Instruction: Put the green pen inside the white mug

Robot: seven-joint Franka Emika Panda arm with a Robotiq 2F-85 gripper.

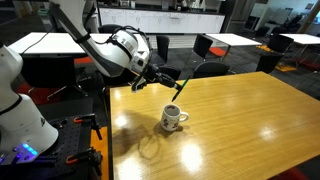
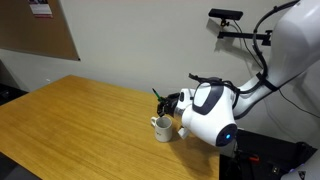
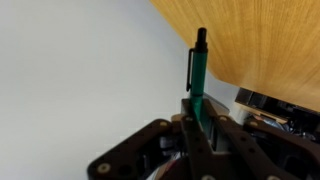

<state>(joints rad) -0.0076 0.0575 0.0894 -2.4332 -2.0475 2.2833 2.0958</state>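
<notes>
The green pen (image 3: 199,70) is seen in the wrist view clamped between the closed fingers of the tool (image 3: 197,108), with its dark end directed away from the wrist. The white mug (image 1: 173,118) is stood upright on the wooden counter (image 1: 250,120). In both exterior views the tool is held above the counter, near the mug but apart from it, and the pen is not in the mug.

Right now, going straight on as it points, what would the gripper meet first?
Likely nothing close: beyond the held green pen lies only the table edge; the white mug sits lower, off-line.
</notes>
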